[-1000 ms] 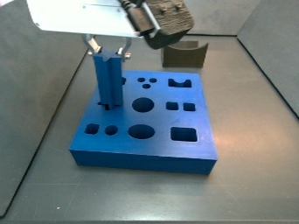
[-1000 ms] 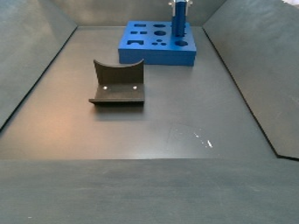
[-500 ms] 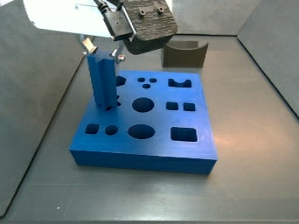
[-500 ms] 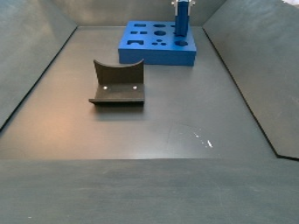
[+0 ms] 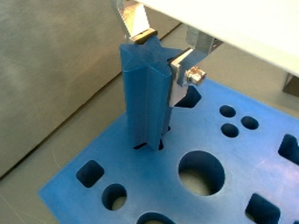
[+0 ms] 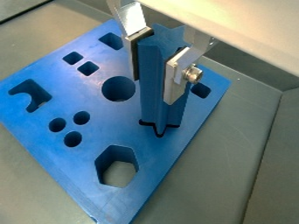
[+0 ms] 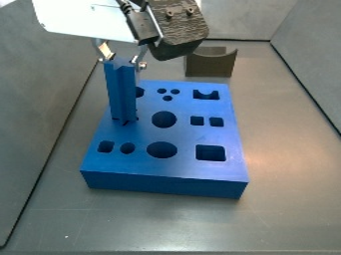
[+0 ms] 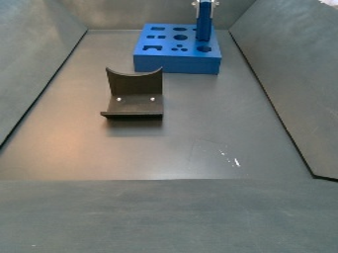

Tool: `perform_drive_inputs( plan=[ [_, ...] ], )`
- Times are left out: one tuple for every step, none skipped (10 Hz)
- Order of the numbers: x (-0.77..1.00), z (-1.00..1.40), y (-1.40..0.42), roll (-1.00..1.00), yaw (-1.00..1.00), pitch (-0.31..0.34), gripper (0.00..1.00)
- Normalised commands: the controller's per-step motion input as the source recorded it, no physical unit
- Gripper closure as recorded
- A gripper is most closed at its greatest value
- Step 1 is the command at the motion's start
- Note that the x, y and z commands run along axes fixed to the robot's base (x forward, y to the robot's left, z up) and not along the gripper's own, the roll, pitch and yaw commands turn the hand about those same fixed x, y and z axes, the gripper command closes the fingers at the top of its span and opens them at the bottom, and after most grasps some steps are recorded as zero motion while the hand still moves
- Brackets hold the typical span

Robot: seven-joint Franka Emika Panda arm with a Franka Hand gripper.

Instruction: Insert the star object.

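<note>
The star object (image 7: 122,92), a tall ridged blue peg, stands upright with its foot on top of the star hole at the middle left of the wide blue block (image 7: 167,151). It also shows in the other side view (image 8: 205,27) and in both wrist views (image 5: 146,96) (image 6: 158,83). My gripper (image 7: 118,57) is over the block and shut on the peg's upper end. Its silver fingers with dark pads press two opposite sides in both wrist views (image 5: 158,54) (image 6: 160,54). In a side view only the gripper's lowest part (image 8: 205,5) shows at the picture's edge.
The blue block (image 8: 179,49) (image 5: 146,175) (image 6: 176,153) has several other open holes: round, square, hexagonal. A dark grey curved block (image 7: 210,62) lies behind it, and also shows in the other side view (image 8: 132,94). Grey walls ring the floor.
The wrist shifted slightly left, then a little back right. The peg stays upright over the star hole with the fingers on it.
</note>
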Motion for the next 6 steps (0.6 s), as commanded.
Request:
perform_drive_inputs(
  plan=[
    [0.00,-0.69,-0.03,0.30,0.35,-0.006,1.00],
    [0.00,-0.73,-0.05,0.27,0.37,-0.031,1.00],
    [0.02,-0.75,-0.07,0.25,0.35,-0.033,1.00],
    [0.03,-0.98,-0.15,0.15,0.07,-0.060,1.00],
    [0.03,-1.00,-0.22,0.10,0.05,-0.079,1.00],
    [0.05,-1.00,-0.23,0.06,0.03,-0.120,1.00]
  ],
)
